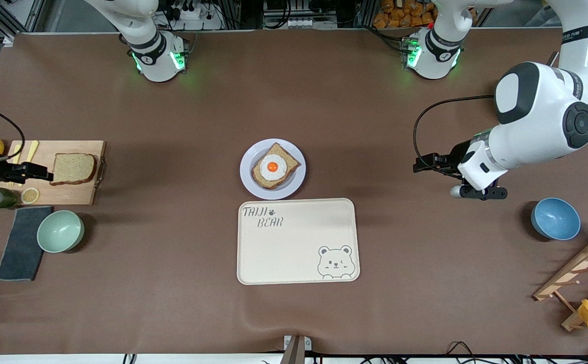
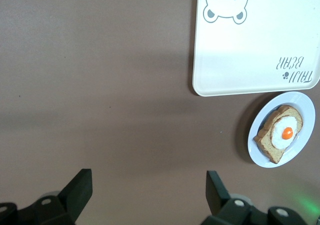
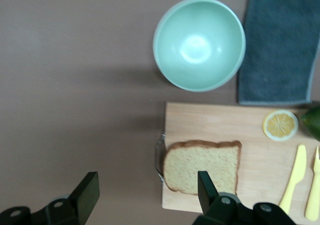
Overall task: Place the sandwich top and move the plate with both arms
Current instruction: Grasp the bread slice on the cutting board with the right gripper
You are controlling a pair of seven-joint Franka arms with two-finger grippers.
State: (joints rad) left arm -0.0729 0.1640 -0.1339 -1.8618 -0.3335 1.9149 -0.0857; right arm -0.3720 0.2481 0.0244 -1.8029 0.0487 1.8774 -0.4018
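The cream tray (image 1: 299, 253) is carrying the dark lettering "TAIJI BEAR" with a small paw print in one corner and a winking bear drawing in the corner diagonal to it. In the left wrist view the same words are showing upside down. Lettering is running along the left arm's upper link, but it is too small to read.

The right arm is reaching in from the right arm's end of the table, most of it cut off by the edge of the front view. The right gripper (image 3: 147, 180) is hanging over the edge of the wooden cutting board (image 1: 71, 194) with its jaws spread wide and grasping nothing. One finger is overlapping the sandwich top (image 1: 74, 168), which is lying flat on the board.

The left arm is waiting, bent at the elbow, with the left gripper (image 2: 150, 190) hovering over bare table near the blue bowl (image 1: 555, 218), its jaws released and empty.

The plate (image 1: 245, 167) is sitting at mid-table, touching the tray's edge farther from the front camera, and bearing the egg-topped bread slice (image 1: 275, 166).

On the board a lemon slice (image 3: 280, 125) and a yellow knife (image 3: 295, 177) are lying beside the sandwich top. A dark green thing at the edge of the right wrist view is being cut off and is hard to name.
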